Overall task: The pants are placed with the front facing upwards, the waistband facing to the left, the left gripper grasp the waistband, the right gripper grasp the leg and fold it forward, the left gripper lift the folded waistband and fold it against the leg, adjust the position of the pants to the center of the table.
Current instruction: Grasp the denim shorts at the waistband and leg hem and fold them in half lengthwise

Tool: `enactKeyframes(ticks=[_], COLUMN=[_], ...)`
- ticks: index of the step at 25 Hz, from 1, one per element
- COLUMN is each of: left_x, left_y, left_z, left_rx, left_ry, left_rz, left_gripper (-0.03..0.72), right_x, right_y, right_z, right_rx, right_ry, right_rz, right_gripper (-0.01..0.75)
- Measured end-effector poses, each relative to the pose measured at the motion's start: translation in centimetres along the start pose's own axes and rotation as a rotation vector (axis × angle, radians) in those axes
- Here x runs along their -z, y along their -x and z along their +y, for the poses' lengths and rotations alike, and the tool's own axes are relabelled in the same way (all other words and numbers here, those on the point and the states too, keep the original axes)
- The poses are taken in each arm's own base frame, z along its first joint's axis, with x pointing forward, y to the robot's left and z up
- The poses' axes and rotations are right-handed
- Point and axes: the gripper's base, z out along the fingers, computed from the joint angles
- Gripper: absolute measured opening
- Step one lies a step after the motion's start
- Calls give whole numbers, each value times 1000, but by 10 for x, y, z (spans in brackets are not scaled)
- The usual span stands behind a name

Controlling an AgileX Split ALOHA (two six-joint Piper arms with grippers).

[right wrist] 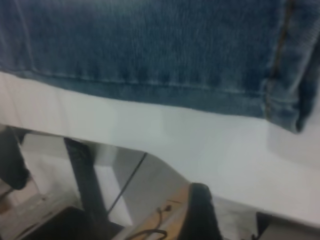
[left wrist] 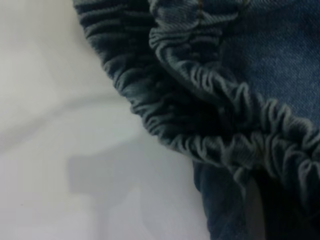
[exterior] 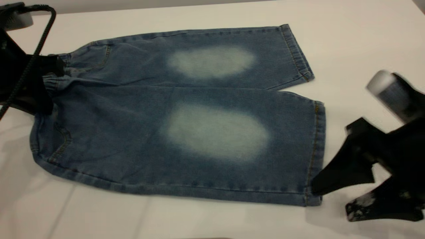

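Right gripper [exterior: 332,196] at the near-leg hem corner of the pants [exterior: 186,132], fingers spread wide, one fingertip touching or just beside the hem, the other lower and clear of the cloth; nothing held. Left gripper [exterior: 40,83] over the waistband [exterior: 56,81] at the left end; opening not readable, fingers lost in black against the dark gathered denim. Waistband bunched and partly doubled over itself in the left wrist view, ruffled edge curling above the table [exterior: 348,39]. Pants flat otherwise, front up, both legs pointing right, far leg's hem set back from the near one. Risks, as judgement: right fingers closing on the top layer only, or skidding off the thick hem; bunched waistband giving the left side a partial, uneven bite, so a skewed fold. Hidden: left fingertips, waistband's middle under the arm, right arm cut off at the frame edge; contact at the hem unconfirmed.
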Motion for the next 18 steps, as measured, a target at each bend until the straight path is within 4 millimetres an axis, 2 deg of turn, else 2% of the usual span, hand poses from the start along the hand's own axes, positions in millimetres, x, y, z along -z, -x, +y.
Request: enactKeyframes(ticks=[8,18], left_x=[0,0], left_y=[0,0], left_z=[0,0], left_rx=[0,8], left_ry=[0,0], left_rz=[0,0], left_gripper=[78,78], right_x=[-18,-30], right_y=[15,31], right_z=[-3,4], right_rx=[6,15], right_ry=[-49,25], right_rz=[10,18], right_gripper=[463,460])
